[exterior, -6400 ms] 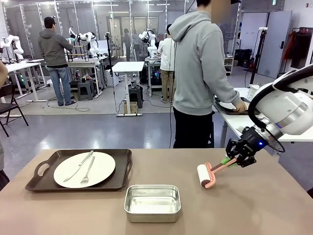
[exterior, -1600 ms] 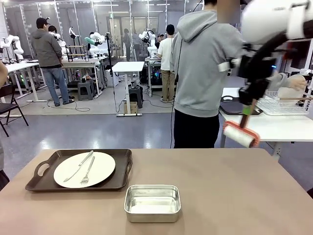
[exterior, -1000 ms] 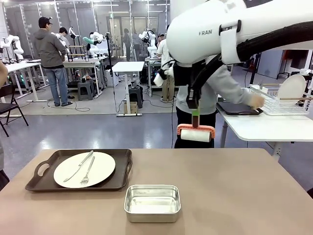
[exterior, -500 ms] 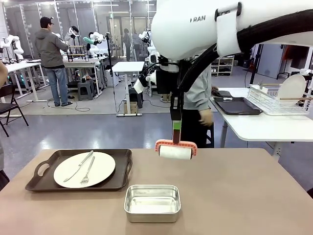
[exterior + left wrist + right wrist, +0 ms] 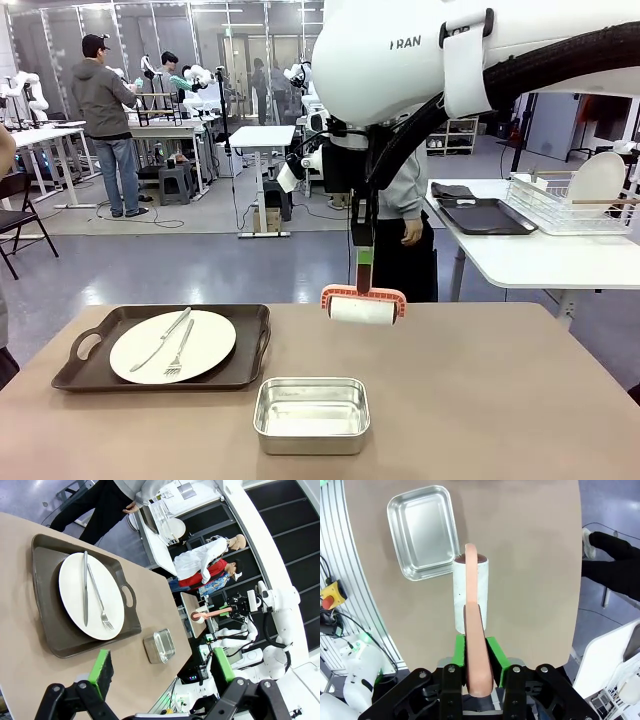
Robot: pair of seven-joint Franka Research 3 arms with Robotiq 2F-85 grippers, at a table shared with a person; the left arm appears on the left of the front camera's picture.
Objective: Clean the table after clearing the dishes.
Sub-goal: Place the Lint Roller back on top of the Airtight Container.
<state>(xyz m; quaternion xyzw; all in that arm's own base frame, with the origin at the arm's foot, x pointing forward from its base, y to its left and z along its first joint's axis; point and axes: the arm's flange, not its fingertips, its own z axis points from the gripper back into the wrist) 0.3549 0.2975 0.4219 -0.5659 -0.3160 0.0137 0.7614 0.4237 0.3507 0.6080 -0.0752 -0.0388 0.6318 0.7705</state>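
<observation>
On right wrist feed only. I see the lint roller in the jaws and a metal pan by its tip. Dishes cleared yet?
Observer: No. A dark tray sits on the left half of the table with a white plate, knife and fork on it.
Operator: Roller down on the surface?
Observer: Front view has the lint roller hanging straight down from the right gripper, seemingly clear of the table.
Operator: Left arm busy?
Observer: No. The left gripper is open and holding nothing, looking down at that tray.
</observation>
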